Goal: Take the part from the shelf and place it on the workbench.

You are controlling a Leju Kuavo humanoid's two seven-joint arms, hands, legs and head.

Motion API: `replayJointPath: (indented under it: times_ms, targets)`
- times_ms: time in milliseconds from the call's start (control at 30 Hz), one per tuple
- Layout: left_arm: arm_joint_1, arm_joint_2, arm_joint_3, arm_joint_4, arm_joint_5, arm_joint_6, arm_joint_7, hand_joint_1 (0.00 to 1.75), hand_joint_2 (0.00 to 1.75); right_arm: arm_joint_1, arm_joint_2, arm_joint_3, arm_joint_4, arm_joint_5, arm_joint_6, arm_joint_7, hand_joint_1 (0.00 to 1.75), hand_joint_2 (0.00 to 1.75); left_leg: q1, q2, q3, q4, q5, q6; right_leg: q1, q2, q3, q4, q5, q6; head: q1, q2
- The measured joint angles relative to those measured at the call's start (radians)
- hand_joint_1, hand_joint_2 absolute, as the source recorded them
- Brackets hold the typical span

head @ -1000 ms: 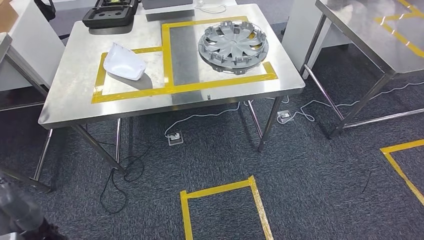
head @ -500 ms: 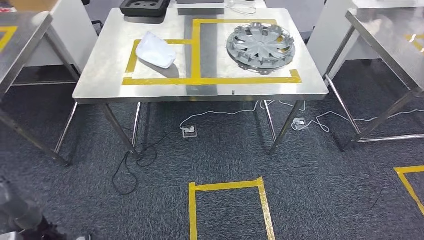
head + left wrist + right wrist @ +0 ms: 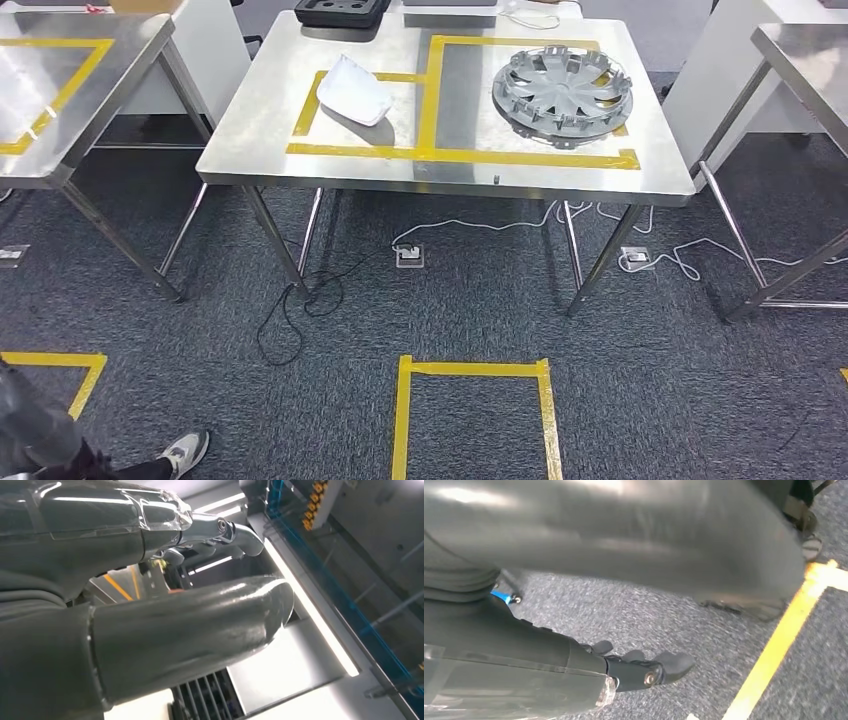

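The steel workbench (image 3: 262, 150) stands ahead of me, marked with yellow tape into two boxes. A white curved part (image 3: 353, 90) lies in the left box. A grey wheel cover (image 3: 562, 84) lies face down in the right box. In the left wrist view my left hand (image 3: 165, 630) has its thick thumb and dark fingers (image 3: 240, 532) stretched out, with nothing between them. My right hand (image 3: 549, 647) hangs over the grey carpet, its fingers (image 3: 659, 669) apart and holding nothing.
A black tray (image 3: 340, 10) sits at the workbench's far edge. Steel tables stand to the left (image 3: 70, 100) and to the right (image 3: 800, 50). White cables and a floor socket (image 3: 410, 254) lie under the bench. A yellow taped square (image 3: 472, 368) marks the carpet. A person's shoe (image 3: 185, 450) is at lower left.
The whole picture has shifted: my view swung left, so the workbench now sits more central and the left table has come in. The parts on the bench have not moved.
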Motion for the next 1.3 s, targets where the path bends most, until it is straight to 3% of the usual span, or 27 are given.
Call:
replayJointPath:
  times_ms: [33, 67, 100, 167, 233, 267, 300, 367, 433, 500, 567, 600, 700, 767, 867, 900, 933, 1000, 1067, 1133, 1167, 1200, 1233, 1300]
  targets:
    - [0.002, 0.0, 0.0, 0.0, 0.0, 0.0, -0.001, 0.0, 0.0, 0.002, -0.001, 0.0, 0.0, 0.002, 0.001, 0.0, 0.0, 0.0, 0.005, 0.004, -0.029, 0.071, -0.033, -0.005, 0.0, -0.011, -0.006, 0.001, 0.002, 0.001, -0.004, 0.0]
    - [0.004, -0.001, 0.0, 0.0, 0.0, 0.0, -0.001, 0.0, 0.0, 0.005, -0.001, 0.0, 0.0, 0.003, 0.002, 0.0, 0.0, 0.0, 0.009, 0.005, -0.043, 0.111, -0.046, -0.009, 0.0, -0.021, -0.01, 0.001, 0.005, 0.002, -0.006, 0.0]
    - [0.006, -0.001, 0.0, 0.0, 0.0, 0.0, -0.002, 0.0, 0.0, 0.006, -0.001, 0.0, 0.0, 0.005, 0.002, 0.0, 0.0, 0.0, 0.012, 0.007, -0.034, 0.109, -0.038, -0.011, 0.0, -0.031, -0.013, 0.002, 0.006, 0.004, -0.007, 0.0]
    - [0.008, -0.001, 0.0, -0.002, 0.001, 0.0, -0.003, 0.0, 0.0, 0.004, -0.001, 0.0, 0.0, 0.008, 0.003, 0.0, 0.0, 0.0, 0.013, 0.03, 0.045, -0.015, 0.025, -0.007, 0.0, -0.046, -0.011, 0.002, 0.008, 0.007, -0.009, 0.0]
    - [0.007, -0.001, 0.001, -0.005, 0.002, 0.0, -0.005, 0.0, 0.0, 0.002, 0.0, 0.0, 0.0, 0.008, 0.003, 0.0, 0.0, 0.0, 0.007, 0.079, 0.134, -0.17, 0.078, 0.003, 0.003, -0.057, -0.008, 0.005, 0.008, 0.015, -0.012, 0.0]
    - [0.007, -0.001, 0.001, -0.007, 0.003, 0.0, -0.006, 0.0, 0.0, 0.001, 0.0, 0.0, -0.001, 0.008, 0.003, 0.0, 0.0, 0.0, 0.004, 0.093, 0.157, -0.214, 0.088, 0.009, 0.005, -0.063, -0.007, 0.007, 0.008, 0.02, -0.012, 0.0]
    - [0.007, -0.001, 0.001, -0.008, 0.004, 0.0, -0.006, 0.0, 0.0, 0.002, 0.0, 0.0, -0.001, 0.008, 0.003, 0.0, 0.0, 0.0, 0.001, 0.093, 0.163, -0.232, 0.09, 0.015, 0.006, -0.071, -0.008, 0.008, 0.009, 0.026, -0.011, 0.0]
    - [0.01, -0.001, 0.001, -0.01, 0.004, 0.0, -0.007, 0.0, 0.0, 0.003, 0.0, 0.0, -0.001, 0.008, 0.003, 0.0, 0.0, 0.0, 0.001, 0.067, 0.16, -0.24, 0.096, 0.029, 0.003, -0.085, -0.008, 0.008, 0.006, 0.039, -0.009, 0.0]
    - [0.009, -0.001, 0.002, -0.011, 0.005, 0.0, -0.007, 0.0, 0.0, 0.003, -0.001, 0.0, -0.001, 0.008, 0.003, 0.0, 0.0, 0.0, 0.005, 0.04, 0.157, -0.246, 0.108, 0.042, 0.001, -0.056, -0.029, 0.058, -0.035, 0.052, -0.005, 0.0]
    - [0.009, -0.002, 0.003, -0.012, 0.007, 0.0, -0.007, 0.0, 0.0, 0.006, -0.001, 0.0, -0.001, 0.008, 0.003, 0.0, 0.0, 0.0, 0.005, 0.013, 0.149, -0.247, 0.116, 0.051, -0.001, -0.017, -0.094, 0.205, -0.116, 0.059, 0.004, 0.0]
    - [0.011, -0.003, 0.003, -0.012, 0.01, 0.0, -0.007, 0.0, 0.0, 0.01, -0.001, 0.0, -0.001, 0.008, 0.003, 0.0, 0.0, 0.0, 0.004, -0.011, 0.144, -0.247, 0.122, 0.054, -0.001, -0.009, -0.158, 0.344, -0.169, 0.059, 0.013, 0.0]
    - [0.011, -0.003, 0.003, -0.011, 0.01, 0.0, -0.007, 0.0, 0.0, 0.012, -0.001, 0.0, -0.001, 0.008, 0.003, 0.0, 0.0, 0.0, 0.004, -0.019, 0.143, -0.246, 0.123, 0.054, -0.001, -0.008, -0.173, 0.377, -0.178, 0.058, 0.014, 0.0]
    - [0.012, -0.003, 0.004, -0.011, 0.011, 0.0, -0.007, 0.0, 0.0, 0.012, 0.0, 0.0, -0.001, 0.008, 0.003, 0.0, 0.0, 0.0, 0.004, -0.023, 0.142, -0.246, 0.123, 0.054, -0.001, -0.008, -0.178, 0.387, -0.178, 0.058, 0.016, 0.0]
    - [0.014, -0.003, 0.004, -0.012, 0.011, 0.0, -0.008, 0.0, 0.0, 0.011, -0.001, 0.001, -0.001, 0.008, 0.004, 0.0, 0.0, 0.0, 0.003, -0.038, 0.144, -0.246, 0.124, 0.053, -0.001, -0.005, -0.163, 0.348, -0.142, 0.054, 0.021, 0.0]
    - [0.018, -0.002, 0.005, -0.019, 0.018, 0.0, -0.015, 0.0, 0.0, 0.004, -0.002, 0.001, -0.001, 0.008, 0.006, 0.0, 0.0, 0.0, -0.004, -0.087, 0.139, -0.237, 0.12, 0.039, -0.001, 0.037, -0.069, 0.095, -0.009, 0.034, 0.037, 0.0]
    - [0.019, -0.002, 0.006, -0.024, 0.021, 0.0, -0.019, 0.0, 0.0, 0.002, -0.002, 0.001, -0.001, 0.008, 0.007, 0.0, 0.0, 0.0, -0.007, -0.1, 0.135, -0.234, 0.118, 0.033, -0.001, 0.046, -0.048, 0.034, 0.015, 0.029, 0.039, 0.0]
    - [0.02, -0.003, 0.006, -0.027, 0.024, 0.0, -0.022, 0.0, 0.0, 0.001, 0.0, 0.001, -0.001, 0.008, 0.008, 0.0, 0.0, 0.0, -0.008, -0.101, 0.131, -0.229, 0.115, 0.029, -0.003, 0.038, -0.045, 0.025, 0.018, 0.025, 0.04, 0.0]
    - [0.021, -0.003, 0.008, -0.03, 0.028, 0.0, -0.023, 0.0, 0.0, -0.002, 0.003, 0.001, -0.001, 0.008, 0.01, 0.0, 0.0, 0.0, -0.008, -0.052, 0.105, -0.177, 0.076, 0.018, -0.005, 0.023, -0.046, 0.022, 0.021, 0.017, 0.033, 0.0]
    - [0.02, -0.003, 0.008, -0.031, 0.033, 0.0, -0.025, 0.0, 0.0, -0.001, 0.003, 0.0, -0.001, 0.008, 0.011, 0.0, 0.0, 0.0, -0.003, 0.004, 0.041, -0.041, -0.003, 0.004, -0.005, 0.009, -0.047, 0.02, 0.023, 0.012, 0.021, 0.0]
    - [0.021, -0.003, 0.008, -0.031, 0.036, 0.0, -0.029, 0.0, 0.0, 0.004, 0.003, 0.001, 0.0, 0.008, 0.011, 0.0, 0.0, 0.0, 0.003, 0.011, -0.024, 0.091, -0.058, -0.002, -0.003, -0.008, -0.047, 0.019, 0.023, 0.01, 0.01, 0.0]
    - [0.022, -0.004, 0.009, -0.03, 0.037, 0.0, -0.031, 0.0, 0.0, 0.005, 0.002, 0.001, 0.0, 0.008, 0.011, -0.001, 0.0, 0.0, 0.004, 0.01, -0.034, 0.11, -0.056, -0.001, -0.001, -0.015, -0.047, 0.019, 0.022, 0.009, 0.006, 0.0]
    - [0.022, -0.004, 0.009, -0.029, 0.039, 0.0, -0.035, 0.0, 0.0, 0.005, 0.001, 0.001, 0.0, 0.008, 0.011, -0.001, 0.0, 0.0, 0.004, 0.011, -0.024, 0.088, -0.034, 0.003, 0.0, -0.023, -0.045, 0.019, 0.021, 0.009, 0.002, 0.0]
    - [0.023, -0.004, 0.009, -0.029, 0.04, 0.0, -0.039, 0.0, 0.0, 0.004, 0.001, 0.001, 0.0, 0.007, 0.012, -0.001, 0.0, 0.0, 0.001, 0.017, 0.007, 0.028, 0.002, 0.01, 0.003, -0.029, -0.043, 0.018, 0.021, 0.009, -0.001, 0.0]
    - [0.022, -0.004, 0.011, -0.028, 0.044, 0.0, -0.045, 0.0, 0.0, 0.002, 0.002, 0.001, 0.0, 0.007, 0.014, -0.001, 0.0, 0.0, -0.013, 0.063, 0.09, -0.129, 0.07, 0.032, 0.008, -0.039, -0.036, 0.014, 0.019, 0.011, -0.004, 0.0]
